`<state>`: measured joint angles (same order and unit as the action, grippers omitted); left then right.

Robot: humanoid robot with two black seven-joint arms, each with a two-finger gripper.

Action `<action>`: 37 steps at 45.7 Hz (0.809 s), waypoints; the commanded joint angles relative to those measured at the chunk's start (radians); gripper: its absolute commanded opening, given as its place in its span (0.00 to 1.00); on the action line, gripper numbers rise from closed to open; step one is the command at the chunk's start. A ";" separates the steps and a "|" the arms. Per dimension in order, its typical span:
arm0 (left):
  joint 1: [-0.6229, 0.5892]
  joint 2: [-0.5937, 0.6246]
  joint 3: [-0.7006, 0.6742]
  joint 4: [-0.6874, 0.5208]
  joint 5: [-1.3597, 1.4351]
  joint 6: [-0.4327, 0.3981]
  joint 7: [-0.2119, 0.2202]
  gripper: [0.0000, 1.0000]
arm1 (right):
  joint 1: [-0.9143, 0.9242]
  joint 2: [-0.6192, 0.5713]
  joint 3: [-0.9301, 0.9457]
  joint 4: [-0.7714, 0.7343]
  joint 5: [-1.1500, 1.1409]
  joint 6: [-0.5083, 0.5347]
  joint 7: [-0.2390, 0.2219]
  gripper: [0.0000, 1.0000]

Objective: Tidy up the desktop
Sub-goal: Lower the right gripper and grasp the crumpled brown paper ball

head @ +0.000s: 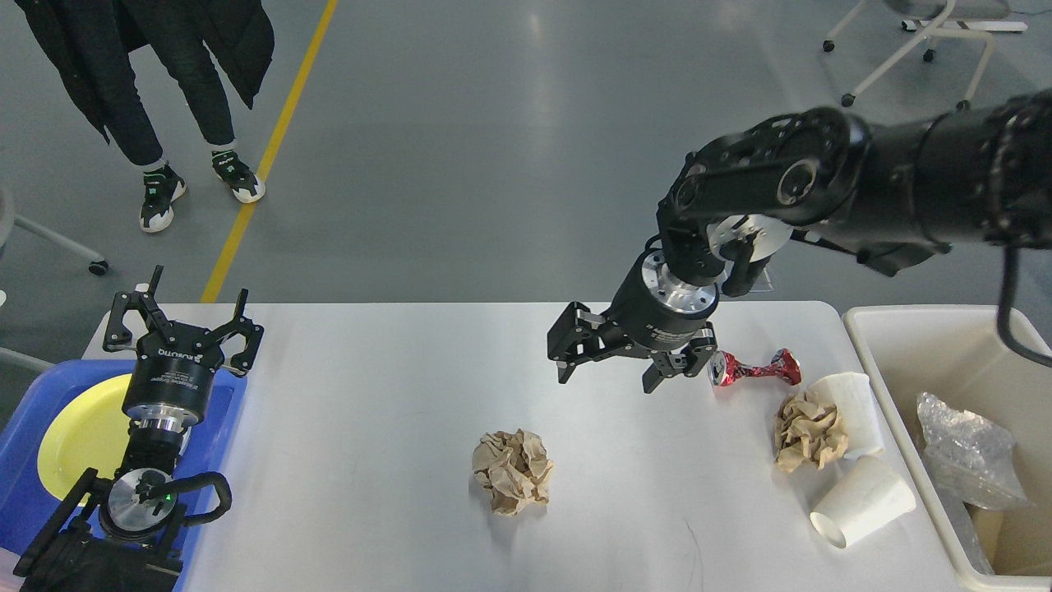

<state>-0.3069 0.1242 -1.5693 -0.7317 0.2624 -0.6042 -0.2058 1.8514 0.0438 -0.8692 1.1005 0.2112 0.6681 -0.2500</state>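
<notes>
Right gripper (606,368) wide open, empty, over desktop (370,411). Paper ball (513,471) at its 7 o'clock, likely next pick: centre jaws over ball, descend, close gently. Left gripper (182,316) open, empty, over tray (25,460). Bin (904,329) at 3 o'clock edge.

The floor (493,148) was smooth grey, kinda glossy, with soft light glare up around 12 o'clock. A yellow line (267,152) ran diagonally at 11 o'clock. A person in dark clothes and sneakers (156,90) stood at 10. A white rolling chair base (912,41) sat at 1 o'clock.
</notes>
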 commanded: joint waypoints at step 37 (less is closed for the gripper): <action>0.000 0.000 0.000 0.000 0.000 -0.002 0.000 0.96 | -0.544 0.156 0.251 -0.260 -0.245 -0.461 0.002 1.00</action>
<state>-0.3068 0.1242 -1.5688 -0.7318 0.2623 -0.6061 -0.2055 1.3307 0.1998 -0.6188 0.8643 -0.0275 0.2460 -0.2483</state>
